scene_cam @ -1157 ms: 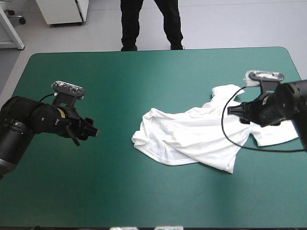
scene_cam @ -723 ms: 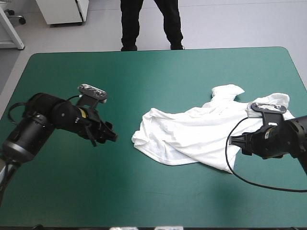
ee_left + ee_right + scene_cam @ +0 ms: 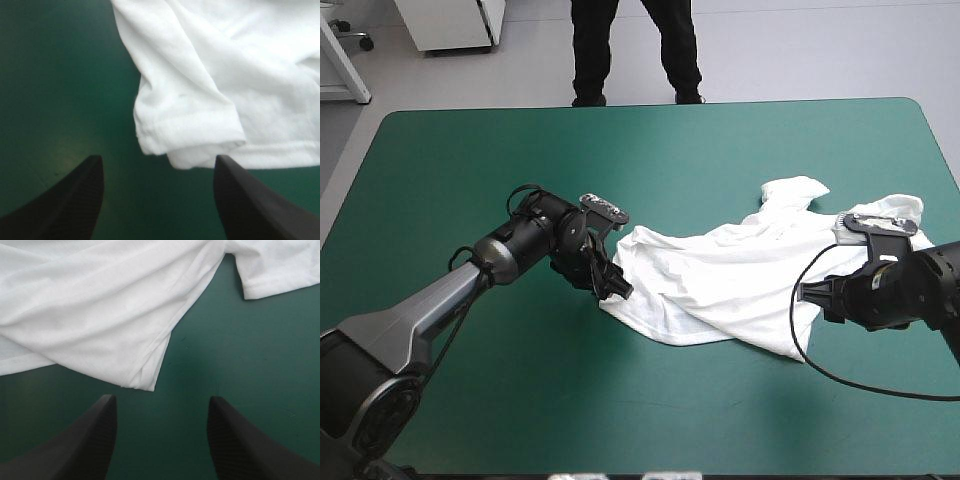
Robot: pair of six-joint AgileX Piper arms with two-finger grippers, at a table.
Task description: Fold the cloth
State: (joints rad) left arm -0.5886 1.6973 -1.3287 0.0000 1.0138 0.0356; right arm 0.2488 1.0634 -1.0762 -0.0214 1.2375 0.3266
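The white T-shirt [image 3: 740, 280] lies crumpled and partly spread on the teal-green table, right of centre. My left gripper [image 3: 618, 288] stands open at the shirt's left corner; in the left wrist view a folded sleeve hem [image 3: 192, 135] lies just ahead of my left gripper [image 3: 157, 175], not between the fingers. My right gripper [image 3: 807, 295] is open beside the shirt's near right edge; in the right wrist view a pointed fold of the T-shirt [image 3: 100, 325] lies just ahead of my right gripper [image 3: 161, 412]. Neither gripper holds anything.
Bare teal-green cover [image 3: 520, 400] stretches across the left and front of the table. The far edge of the table [image 3: 650, 104] runs behind the shirt.
My left arm has swung right across the table until its gripper reached the shirt's left corner. My right arm dropped toward the near right edge earlier and has stayed there since.
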